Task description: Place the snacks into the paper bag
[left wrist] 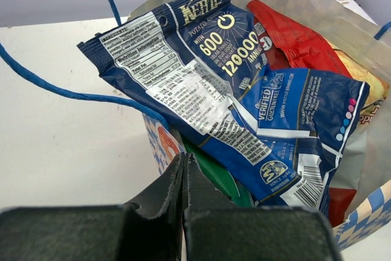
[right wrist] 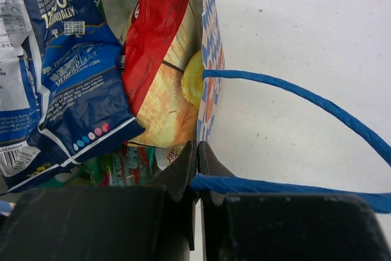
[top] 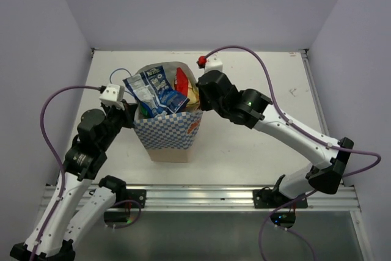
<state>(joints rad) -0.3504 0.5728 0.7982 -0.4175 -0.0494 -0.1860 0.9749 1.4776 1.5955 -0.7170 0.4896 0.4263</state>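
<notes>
**A:** Where does the paper bag (top: 168, 136) stand?

**B:** Upright on the table (top: 263, 151), between our two hands. Every packet we can see sits inside it. The blue pack (left wrist: 244, 90) lies crumpled across the bag's mouth and pokes above the rim. The red pack (right wrist: 156, 35) leans nearer the bag's right wall.

**A:** And our hands?

**B:** Our left hand (left wrist: 183, 175) is pinched tight on the bag's left rim. Our right hand (right wrist: 197, 160) is pinched tight on the right rim, with a blue handle (right wrist: 275, 189) lying across its fingers.

**A:** What could go wrong?

**B:** If we pull the rims apart too hard, the paper may tear. An uneven tug could tip the bag and spill the blue pack. We also think the handle might snag our right hand as it lets go.
</notes>
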